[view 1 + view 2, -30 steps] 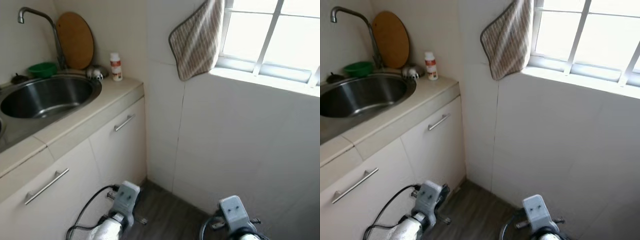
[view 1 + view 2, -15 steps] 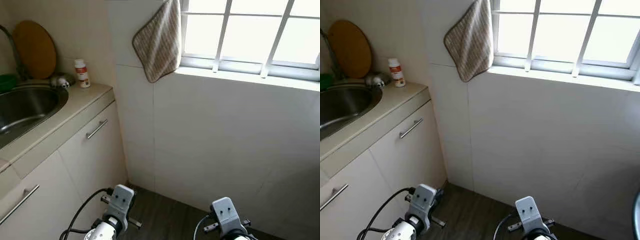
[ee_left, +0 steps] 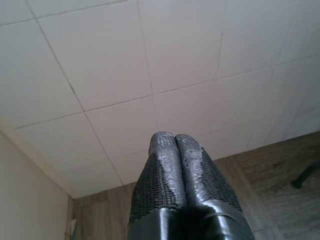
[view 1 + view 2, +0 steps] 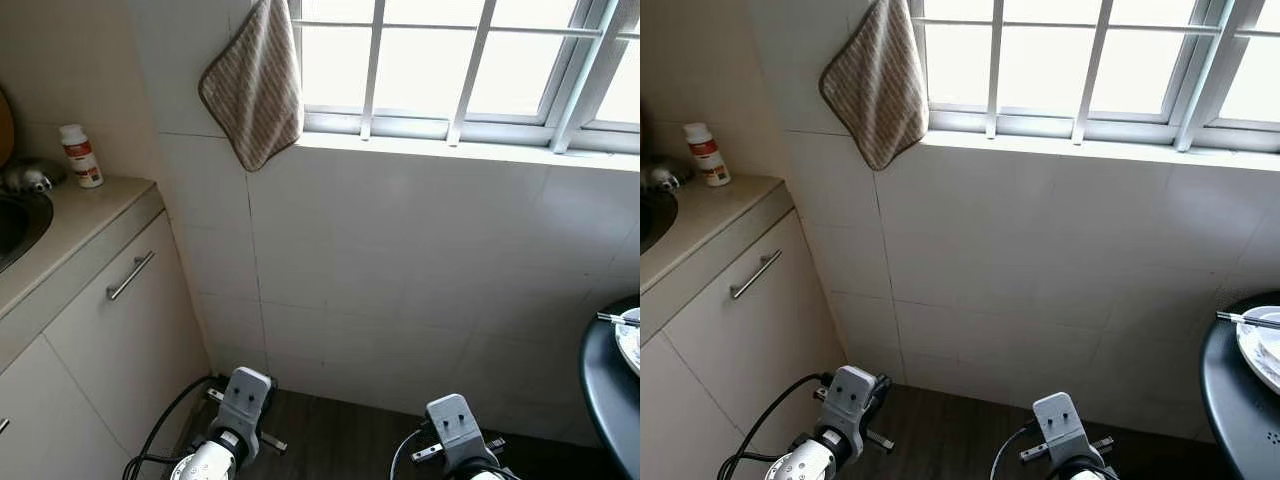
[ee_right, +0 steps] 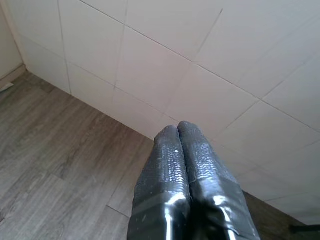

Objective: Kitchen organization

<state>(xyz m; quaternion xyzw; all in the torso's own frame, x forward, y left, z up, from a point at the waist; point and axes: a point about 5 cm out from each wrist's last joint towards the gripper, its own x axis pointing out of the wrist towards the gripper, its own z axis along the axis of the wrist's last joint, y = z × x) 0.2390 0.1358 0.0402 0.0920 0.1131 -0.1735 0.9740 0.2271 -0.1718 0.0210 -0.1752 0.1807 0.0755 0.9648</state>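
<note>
Both arms hang low in front of a tiled wall. My left gripper (image 3: 175,137) is shut with nothing in it, pointing at the wall's base. My right gripper (image 5: 178,127) is also shut and empty, above the wood floor. A beige counter (image 4: 70,215) with a sink edge runs along the left; a small white bottle with a red label (image 4: 80,156) stands on it by the wall. A black round table (image 4: 608,385) with a white plate (image 4: 630,340) and a utensil across it pokes in at the right.
A striped cloth (image 4: 252,82) hangs at the window's left corner, above the white sill (image 4: 450,150). White cabinet doors with bar handles (image 4: 130,276) sit under the counter. A black cable (image 4: 165,425) loops through the air at my left wrist.
The camera has swung to the right: sink, tap and cutting board slid out on the left, and the black table with the plate came in on the right. Both arms still hang idle.
</note>
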